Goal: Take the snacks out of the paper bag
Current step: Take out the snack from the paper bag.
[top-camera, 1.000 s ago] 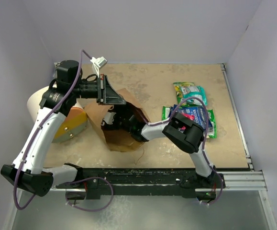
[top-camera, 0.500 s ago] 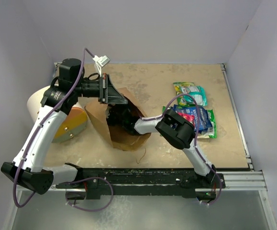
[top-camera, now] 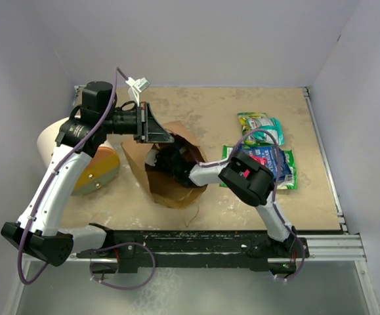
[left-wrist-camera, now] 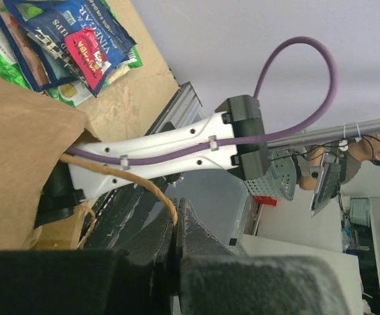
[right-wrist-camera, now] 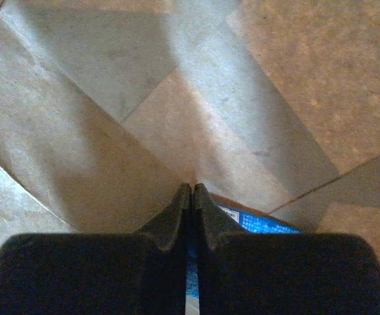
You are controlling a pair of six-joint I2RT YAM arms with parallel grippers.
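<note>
A brown kraft paper bag [top-camera: 170, 190] sits mid-worktop [top-camera: 203, 108], the left gripper [top-camera: 158, 136] clamped on its twisted paper handle [left-wrist-camera: 157, 197]. Deep inside, the right gripper [right-wrist-camera: 192, 190] has just pinched together on a shiny blue packet [right-wrist-camera: 258, 222] — probably ready to lift out. Other shiny snack packets [top-camera: 265, 154] lie at three o'clock.

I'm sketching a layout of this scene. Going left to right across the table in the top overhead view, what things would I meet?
White roll with an orange end → brown paper bag → pile of snack packets.
</note>
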